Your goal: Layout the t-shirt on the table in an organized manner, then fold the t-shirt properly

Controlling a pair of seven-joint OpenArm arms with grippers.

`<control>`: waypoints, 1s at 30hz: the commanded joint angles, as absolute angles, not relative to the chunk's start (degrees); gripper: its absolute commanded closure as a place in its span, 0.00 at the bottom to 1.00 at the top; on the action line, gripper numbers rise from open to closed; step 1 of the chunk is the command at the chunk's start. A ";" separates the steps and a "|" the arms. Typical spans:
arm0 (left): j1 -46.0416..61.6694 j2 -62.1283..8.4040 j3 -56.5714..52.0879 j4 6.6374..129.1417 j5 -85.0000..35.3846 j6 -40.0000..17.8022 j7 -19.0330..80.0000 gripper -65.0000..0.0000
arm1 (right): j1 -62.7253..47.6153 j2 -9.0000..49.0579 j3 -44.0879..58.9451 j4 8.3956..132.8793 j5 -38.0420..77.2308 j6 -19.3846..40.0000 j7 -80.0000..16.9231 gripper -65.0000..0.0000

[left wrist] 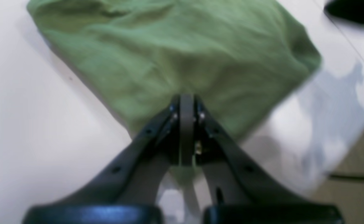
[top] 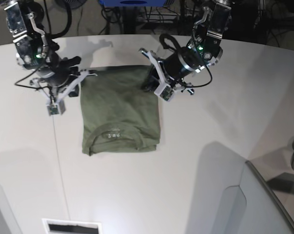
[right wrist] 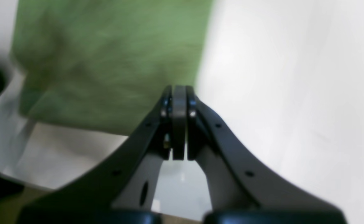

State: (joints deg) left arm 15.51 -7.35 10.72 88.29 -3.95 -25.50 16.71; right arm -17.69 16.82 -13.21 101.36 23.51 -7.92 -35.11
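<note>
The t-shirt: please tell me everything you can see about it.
The t-shirt is plain olive-green, soft-looking cloth, lying on the white table in a rough rectangle with the sleeves tucked out of sight. Its ribbed round collar, with a small printed label inside, is at the end nearest the base camera. The surface is mostly smooth with slight wrinkles. At the far end, the left gripper and the right gripper are each shut at a corner; whether they pinch the cloth is unclear.
</note>
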 commanded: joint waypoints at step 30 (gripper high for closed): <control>41.98 -13.41 -2.59 55.96 1.89 -17.63 -21.32 1.00 | -34.15 13.93 -4.18 62.20 13.23 8.48 -27.56 1.00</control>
